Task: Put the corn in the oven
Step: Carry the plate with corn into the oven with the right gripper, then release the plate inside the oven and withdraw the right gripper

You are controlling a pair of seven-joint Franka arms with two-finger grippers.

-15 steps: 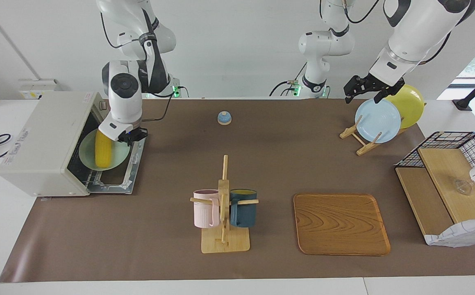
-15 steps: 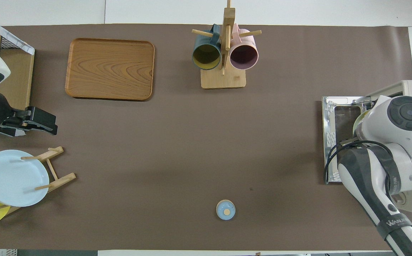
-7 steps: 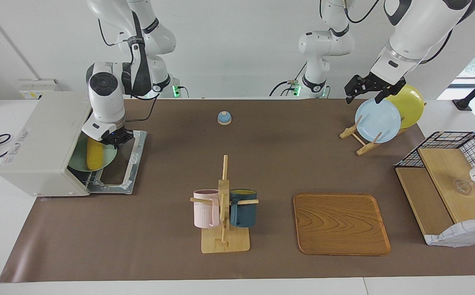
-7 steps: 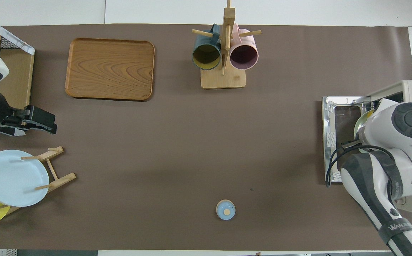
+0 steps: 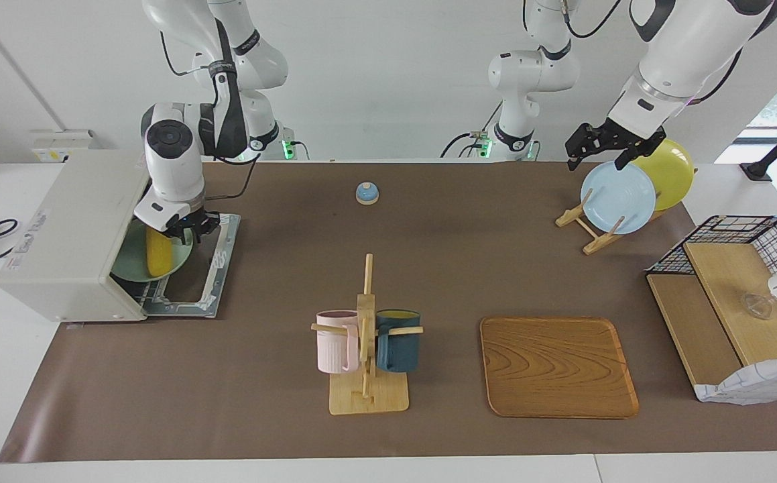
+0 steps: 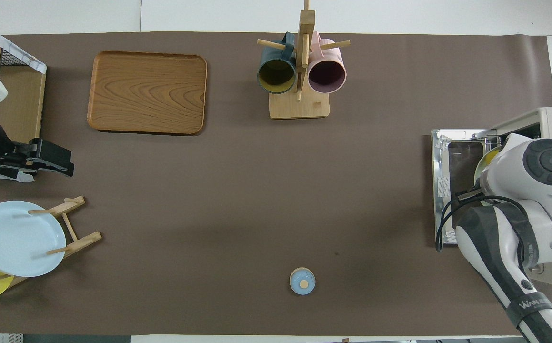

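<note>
- I am watching the corn (image 5: 158, 254) lying on a pale green plate (image 5: 135, 258) at the mouth of the oven (image 5: 70, 231), over the wire rack, with the drop-down door (image 5: 204, 268) lying open on the surface (image 5: 428, 268).
- The right claw (image 5: 186, 228) is sitting at the plate's rim nearest the door hinge; I cannot tell whether it is gripping or letting go.
- Risk: the plate is appearing to rest only partly inside the oven. I am judging that a release here could let it tip toward the door, rolling the glossy corn off.
- Risk: a withdrawing claw could be dragging the rim outward.
- Risk: closing the door against a protruding plate would be jamming it.
- The left claw (image 5: 608, 146) is waiting, spread wide, beside the plate rack (image 5: 586, 225), well apart from the oven.
</note>
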